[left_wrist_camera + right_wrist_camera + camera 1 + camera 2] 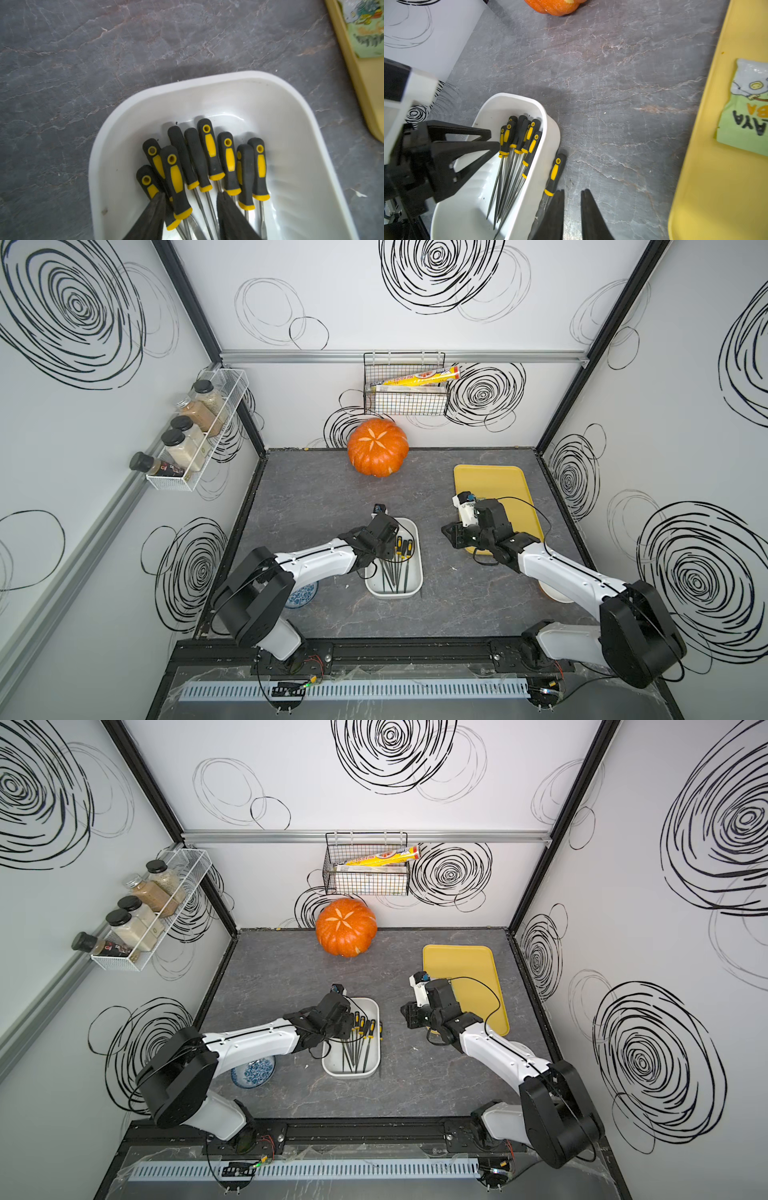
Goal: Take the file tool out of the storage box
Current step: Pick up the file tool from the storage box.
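Found storage box (412, 577) mid-bench (332, 497), holding a bundle of black-and-yellow files (209, 149), handles toward the far end. Spotted one file tool (554, 172) already out of the box, flat on the bench. Lay just beside the box's outer wall on the yellow tray (716, 187) side, roughly parallel to it (touching the wall or not: couldn't tell). Saw right tool (572, 192) above the bench, off to the tray side of that file, jaws narrowly apart with bare bench between them, pinching nothing. Noted one of its fingers overlapping the shank in the wrist view. Saw left tool (191, 195) over the box, jaws spread, straddling several handles, clamped on none visibly.
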Available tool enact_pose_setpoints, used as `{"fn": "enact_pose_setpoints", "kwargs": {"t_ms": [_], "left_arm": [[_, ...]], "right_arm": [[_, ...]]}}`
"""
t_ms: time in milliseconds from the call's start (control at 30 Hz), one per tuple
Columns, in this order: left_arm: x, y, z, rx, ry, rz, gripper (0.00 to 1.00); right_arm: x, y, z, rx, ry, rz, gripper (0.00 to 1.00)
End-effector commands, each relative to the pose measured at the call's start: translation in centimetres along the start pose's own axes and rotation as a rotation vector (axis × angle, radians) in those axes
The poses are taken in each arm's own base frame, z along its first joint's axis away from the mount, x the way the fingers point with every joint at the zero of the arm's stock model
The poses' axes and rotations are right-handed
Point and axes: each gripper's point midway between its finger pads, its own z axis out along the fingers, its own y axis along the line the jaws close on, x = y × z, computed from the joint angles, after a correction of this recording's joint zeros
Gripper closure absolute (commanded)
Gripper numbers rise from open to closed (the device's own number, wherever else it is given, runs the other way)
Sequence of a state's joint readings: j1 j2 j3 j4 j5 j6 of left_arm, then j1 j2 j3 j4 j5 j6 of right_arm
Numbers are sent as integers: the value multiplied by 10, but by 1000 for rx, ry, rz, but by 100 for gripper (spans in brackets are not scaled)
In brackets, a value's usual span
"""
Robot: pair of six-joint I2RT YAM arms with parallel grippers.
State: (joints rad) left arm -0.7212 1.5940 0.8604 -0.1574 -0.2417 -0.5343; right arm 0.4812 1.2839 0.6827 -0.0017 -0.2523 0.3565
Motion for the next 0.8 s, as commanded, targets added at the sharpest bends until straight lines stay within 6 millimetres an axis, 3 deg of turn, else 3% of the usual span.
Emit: {"fn": "enact_pose_setpoints", "kwargs": {"t_ms": [0,333,467,767], "left_arm": [[-3,10,12,-114,-1,19,53],[-2,14,20,-120,13,18,55],[-4,10,14,-100,-6,13,55],[6,17,31,-248,51,83,57]], "right_arm": [[-11,8,0,-37,-48,-15,80],[-6,12,4,-71,-31,-12,79],[-7,14,1,-76,-40,-15,78],[-7,16,0,-87,-42,-15,77]]}}
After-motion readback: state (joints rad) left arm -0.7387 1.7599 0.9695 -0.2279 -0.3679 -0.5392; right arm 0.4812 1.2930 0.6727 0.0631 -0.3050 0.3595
